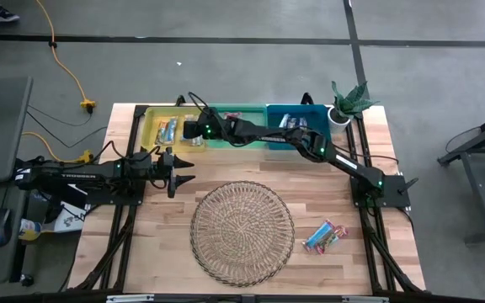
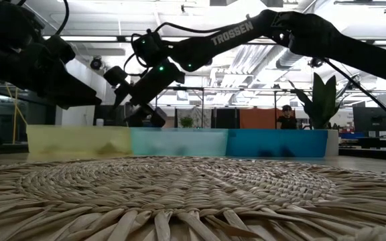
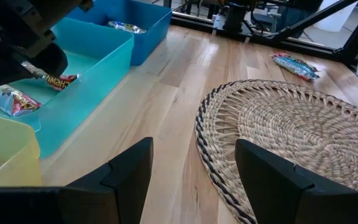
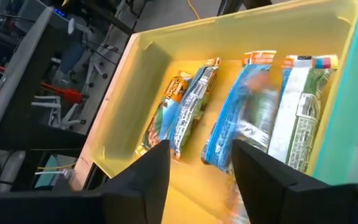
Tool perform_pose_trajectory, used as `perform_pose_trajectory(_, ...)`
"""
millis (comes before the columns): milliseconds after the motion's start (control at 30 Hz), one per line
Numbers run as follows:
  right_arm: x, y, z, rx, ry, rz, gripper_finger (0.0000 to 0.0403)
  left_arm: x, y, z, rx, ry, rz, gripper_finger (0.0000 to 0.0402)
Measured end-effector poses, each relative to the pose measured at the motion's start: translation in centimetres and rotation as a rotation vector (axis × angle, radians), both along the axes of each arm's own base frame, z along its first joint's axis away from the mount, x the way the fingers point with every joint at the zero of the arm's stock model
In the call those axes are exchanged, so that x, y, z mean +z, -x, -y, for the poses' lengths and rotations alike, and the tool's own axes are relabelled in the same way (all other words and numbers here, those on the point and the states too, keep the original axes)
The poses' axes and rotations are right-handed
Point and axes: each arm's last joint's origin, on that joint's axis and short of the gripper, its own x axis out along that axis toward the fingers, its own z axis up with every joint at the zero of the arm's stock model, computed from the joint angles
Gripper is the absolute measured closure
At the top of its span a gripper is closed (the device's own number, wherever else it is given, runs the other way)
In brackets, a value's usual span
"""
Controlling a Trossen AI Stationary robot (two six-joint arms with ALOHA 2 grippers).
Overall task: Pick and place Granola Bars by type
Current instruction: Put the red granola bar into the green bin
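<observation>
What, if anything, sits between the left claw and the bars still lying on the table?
The round wicker tray does. The left claw hangs open near the tray's far-left edge; the leftover bars lie on the wood beyond its right rim. The right claw is over the yellow bin.

Three plastic bins: one yellow bin (image 1: 156,128), one green bin (image 1: 244,113), one blue bin (image 1: 313,112). One round wicker tray (image 1: 242,232). Below the right end effector (image 4: 199,163), the yellow bin holds four granola bars (image 4: 248,115) (wrappers overlap, so roughly). Ahead of the left end effector (image 3: 194,165), two red bars (image 3: 18,102) lie in the green bin. Two bars (image 1: 324,235) lie on the bench (image 1: 167,227).
</observation>
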Motion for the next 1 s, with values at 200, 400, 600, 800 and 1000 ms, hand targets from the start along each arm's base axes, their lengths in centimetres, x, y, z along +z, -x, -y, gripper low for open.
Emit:
perform_pose_trajectory(200,0.6,-0.2,0.4,0.131,0.07,0.038,0.0225,0.0,0.0,0.0,0.0,0.0,0.0,0.0177)
perform_pose_trajectory(400,2.2,-0.7,0.7,0.332,0.178,0.191,0.0227,0.0,0.0,0.0,0.0,0.0,0.0,0.0177)
perform_pose_trajectory(600,4.9,0.3,0.7,0.522,0.33,0.135,0.023,0.0,0.0,0.0,0.0,0.0,0.0,0.0177)
perform_pose_trajectory(800,9.8,3.3,-0.4,0.736,0.522,-0.055,0.0231,0.0,0.0,0.0,0.0,0.0,-0.001,0.0177)
perform_pose_trajectory(1000,14.5,8.5,-3.7,1.015,0.624,-0.343,0.0235,0.0,0.0,0.0,0.0,0.0,0.0,0.0177)
